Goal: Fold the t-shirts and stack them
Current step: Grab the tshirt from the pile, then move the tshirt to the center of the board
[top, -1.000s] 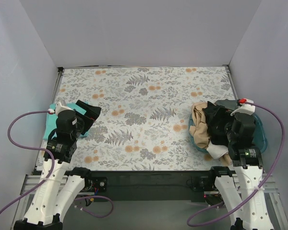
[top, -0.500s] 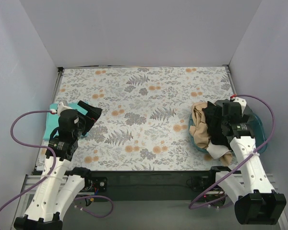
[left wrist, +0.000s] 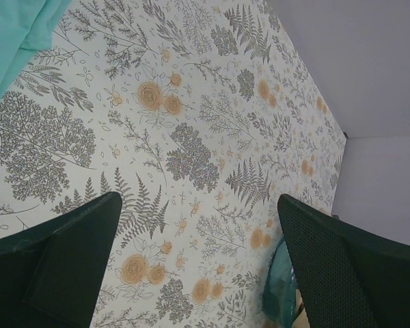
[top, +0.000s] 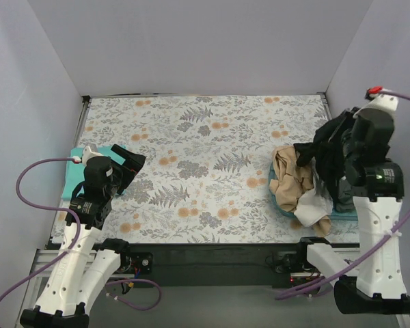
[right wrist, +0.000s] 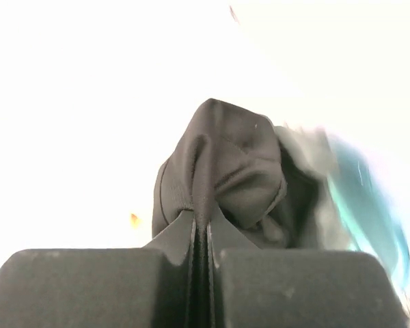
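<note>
The black t-shirt (top: 326,156) hung as a crumpled, dark bunch at the right of the top view, draping from my raised right gripper (top: 343,134) down toward the pile below it. In the right wrist view it showed as a puckered knot of black cloth (right wrist: 225,171) against a washed-out white background, its folds gathered to a point right at the fingertips. The right gripper (right wrist: 201,236) was closed tight on that shirt, jaws pressed together with only a thin seam of fabric between them. Beneath the hanging cloth lay a tan t-shirt (top: 289,181), rumpled and spilling leftward onto the floral table (top: 205,137), and a white t-shirt (top: 316,208) just below it, both heaped at the teal basket (top: 344,214), whose rim also showed blurred at the right of the wrist view (right wrist: 369,205). Whether the black shirt's lower edge touched the pile, I could not tell. At the far left of the top view a teal t-shirt (top: 74,176) lay flat on the table, and my left gripper (top: 128,167) sat just beside its right edge. From the left wrist camera that gripper (left wrist: 198,201) stood wide open with nothing between its fingers, only patterned table below, and a corner of the teal t-shirt (left wrist: 14,34) in the upper left.
</note>
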`<move>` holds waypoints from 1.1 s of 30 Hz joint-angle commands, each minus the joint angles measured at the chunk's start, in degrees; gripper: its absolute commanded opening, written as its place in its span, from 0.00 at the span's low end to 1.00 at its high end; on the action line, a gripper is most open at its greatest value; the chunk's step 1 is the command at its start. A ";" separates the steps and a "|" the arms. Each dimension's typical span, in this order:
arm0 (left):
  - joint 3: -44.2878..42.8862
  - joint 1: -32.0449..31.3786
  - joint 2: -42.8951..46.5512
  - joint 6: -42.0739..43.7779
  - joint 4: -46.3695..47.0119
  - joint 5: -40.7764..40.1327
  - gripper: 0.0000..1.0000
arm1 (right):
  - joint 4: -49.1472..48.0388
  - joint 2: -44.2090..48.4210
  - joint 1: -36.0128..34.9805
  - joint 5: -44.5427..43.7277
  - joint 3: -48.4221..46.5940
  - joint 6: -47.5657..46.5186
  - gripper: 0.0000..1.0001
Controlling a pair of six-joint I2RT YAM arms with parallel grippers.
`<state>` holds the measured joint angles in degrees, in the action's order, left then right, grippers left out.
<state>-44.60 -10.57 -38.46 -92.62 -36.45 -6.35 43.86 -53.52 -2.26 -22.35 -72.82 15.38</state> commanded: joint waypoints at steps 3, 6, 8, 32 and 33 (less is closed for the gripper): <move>-0.14 0.20 0.14 -0.11 -0.29 1.25 0.98 | -5.80 -5.51 0.15 13.79 -26.47 -7.19 0.01; -0.31 0.20 -0.13 -0.11 -0.12 2.21 0.98 | -6.94 -13.59 0.15 28.20 -39.27 -7.64 0.01; -0.31 0.20 -0.21 0.07 -0.12 2.39 0.98 | -7.82 -18.18 0.07 40.68 -44.67 -6.68 0.01; 1.36 0.20 -1.44 -1.86 -4.69 3.01 0.98 | -24.25 -21.83 -31.14 35.41 0.80 -12.74 0.04; 1.62 0.20 -1.71 -1.95 -4.34 3.97 0.98 | -24.17 -20.50 -31.14 24.92 7.88 -10.56 0.13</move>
<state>-44.07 -10.57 -39.59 -93.89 -40.34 -3.88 24.67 -79.13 -33.98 19.57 -74.96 3.95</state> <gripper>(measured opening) 0.982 0.068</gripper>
